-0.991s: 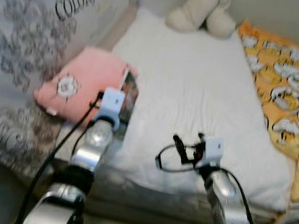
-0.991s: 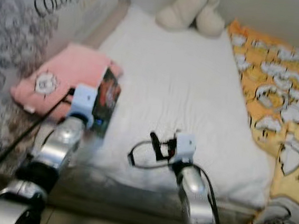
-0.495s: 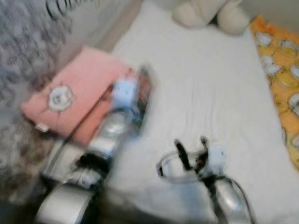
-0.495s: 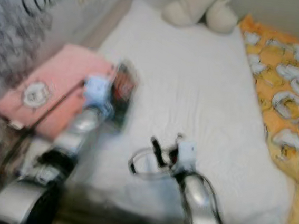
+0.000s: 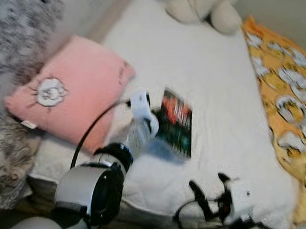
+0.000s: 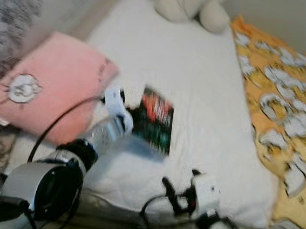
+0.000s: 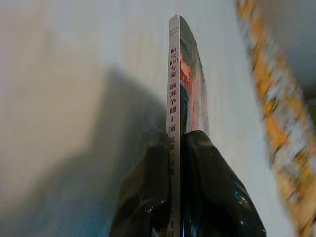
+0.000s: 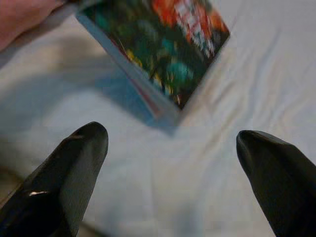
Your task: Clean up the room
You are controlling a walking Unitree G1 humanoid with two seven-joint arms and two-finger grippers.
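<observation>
Book [image 5: 175, 122] in hand: the left gripper [image 7: 176, 148] has its two black fingers clamped on the spine end of a thin paperback with a dark, red-and-green cover, and holds it out over the white mattress [image 5: 211, 71], just beside the pink pillow [image 5: 71, 93] and well short of the cream plush toy [image 5: 204, 6] at the far end. In the left wrist view the book stands on edge between the fingers; whether its far corner already touches the mattress is hard to tell, as the head views are blurred. The right gripper [image 8: 173, 163] hangs low near the front edge of the mattress with its fingers wide apart and nothing between them, pointing forward and down at the mattress. The orange patterned blanket [image 5: 291, 84] lies along the other side of the mattress from the pillow. To do this step well, the book should probably be kept firmly pinched by the spine so its pages do not fan open, carried level and clear of the pillow, and not released until it is over wherever it belongs.
</observation>
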